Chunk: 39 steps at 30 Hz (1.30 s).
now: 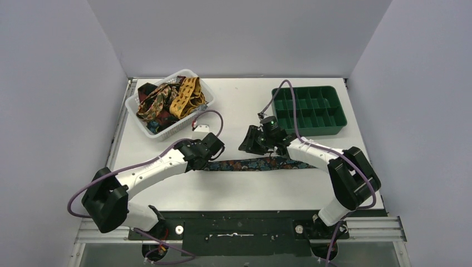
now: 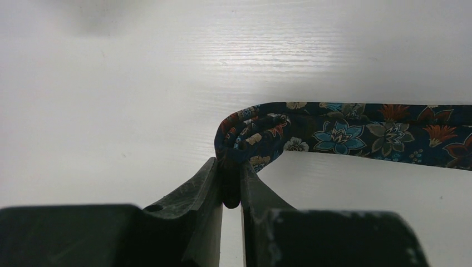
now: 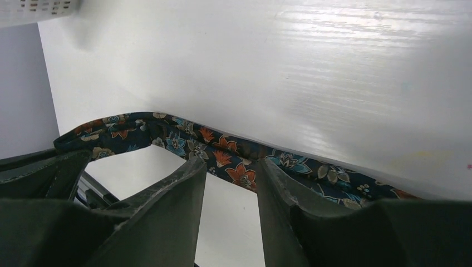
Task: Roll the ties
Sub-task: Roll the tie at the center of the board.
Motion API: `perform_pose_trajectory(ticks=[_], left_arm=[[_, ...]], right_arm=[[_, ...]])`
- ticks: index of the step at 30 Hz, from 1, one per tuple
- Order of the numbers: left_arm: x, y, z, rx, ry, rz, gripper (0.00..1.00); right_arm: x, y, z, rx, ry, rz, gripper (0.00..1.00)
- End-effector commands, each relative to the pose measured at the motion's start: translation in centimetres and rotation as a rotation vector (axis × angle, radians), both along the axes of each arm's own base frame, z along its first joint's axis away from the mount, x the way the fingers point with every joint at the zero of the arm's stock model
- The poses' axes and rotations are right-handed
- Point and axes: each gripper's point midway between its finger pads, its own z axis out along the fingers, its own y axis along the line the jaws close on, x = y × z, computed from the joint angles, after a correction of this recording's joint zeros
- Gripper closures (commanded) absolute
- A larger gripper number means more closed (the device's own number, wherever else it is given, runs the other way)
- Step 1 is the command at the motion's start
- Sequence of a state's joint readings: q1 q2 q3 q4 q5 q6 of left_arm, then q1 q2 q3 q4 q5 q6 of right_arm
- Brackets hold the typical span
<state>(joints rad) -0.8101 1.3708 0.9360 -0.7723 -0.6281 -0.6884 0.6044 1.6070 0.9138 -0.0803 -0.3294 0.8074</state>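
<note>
A dark floral tie (image 1: 261, 164) lies stretched left to right across the table in front of both arms. My left gripper (image 1: 210, 158) is shut on its left end. In the left wrist view the folded, curled end of the tie (image 2: 250, 139) is pinched between the two fingers of the left gripper (image 2: 231, 169), and the rest runs off to the right. My right gripper (image 1: 249, 146) hovers just behind the tie's middle. In the right wrist view the right gripper (image 3: 231, 169) stands open with bare table between its fingers, and the tie (image 3: 289, 164) passes just beyond the fingertips.
A white basket (image 1: 135, 104) at the back left holds several more ties (image 1: 167, 100), mustard-yellow and dark patterned ones. A green compartment tray (image 1: 334, 130) sits at the back right. Purple cables loop over both arms.
</note>
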Motion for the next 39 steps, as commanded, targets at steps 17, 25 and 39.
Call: perform_pose_trajectory(ticks=[17,25,39], left_arm=[[1.5,-6.8,-0.7,0.094,-0.052,0.007,1.00],[1.8,-10.1,-3.0,0.028,0.005,-0.064,1.00],[1.8,-13.0,-2.4,-0.164,0.026,-0.109,0.57]], right_arm=[[1.4,-3.8,2.2,0.003,-0.068,-0.123,0.58],[1.3,-4.4,1.7,0.022,-0.053,-0.130,0.54],[1.3,-4.3,1.8,0.033,-0.049,-0.087,0.48]])
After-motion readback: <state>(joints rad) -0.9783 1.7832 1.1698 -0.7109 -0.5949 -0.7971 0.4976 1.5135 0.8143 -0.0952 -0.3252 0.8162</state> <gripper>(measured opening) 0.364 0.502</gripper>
